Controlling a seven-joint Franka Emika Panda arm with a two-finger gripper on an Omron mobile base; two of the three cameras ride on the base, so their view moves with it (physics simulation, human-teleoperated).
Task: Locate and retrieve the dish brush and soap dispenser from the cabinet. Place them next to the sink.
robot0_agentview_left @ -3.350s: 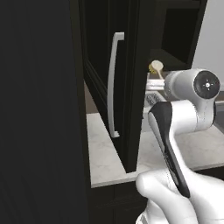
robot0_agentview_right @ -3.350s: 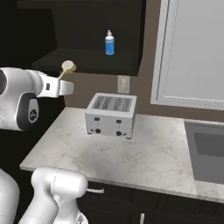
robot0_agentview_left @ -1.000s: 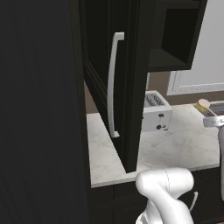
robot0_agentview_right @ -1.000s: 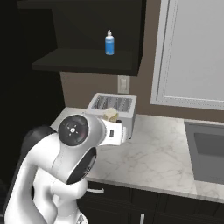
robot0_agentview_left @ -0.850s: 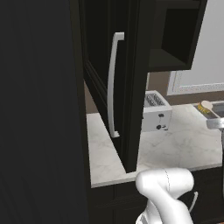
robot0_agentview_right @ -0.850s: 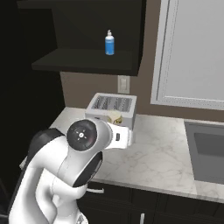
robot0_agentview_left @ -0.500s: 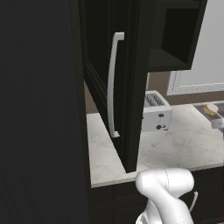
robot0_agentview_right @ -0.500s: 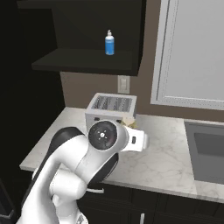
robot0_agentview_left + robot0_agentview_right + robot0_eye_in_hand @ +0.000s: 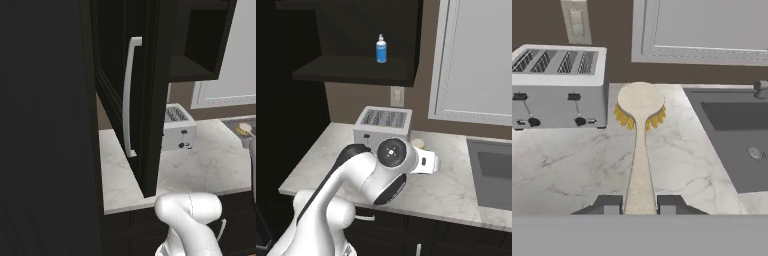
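Note:
My gripper [image 9: 639,205] is shut on the thin light handle of the dish brush [image 9: 640,102]. Its round tan head points away from me, above the marble counter between the toaster and the sink [image 9: 738,150]. The brush head [image 9: 244,129] also shows at the right edge of the left base view. In the right base view, the blue soap dispenser [image 9: 381,50] with its white pump stands upright on the shelf of the black cabinet [image 9: 356,70]. The cabinet door [image 9: 150,75] stands open, its long silver bar handle facing me.
A silver four-slot toaster [image 9: 558,85] stands on the counter [image 9: 572,160] left of the brush, below a wall outlet [image 9: 575,20]. A pale framed window panel [image 9: 478,60] is behind the sink. My own arm [image 9: 381,175] covers the counter's front in the right base view.
My arm has swung to the right with the dish brush, from in front of the toaster toward the sink. The soap dispenser and cabinet door have not moved.

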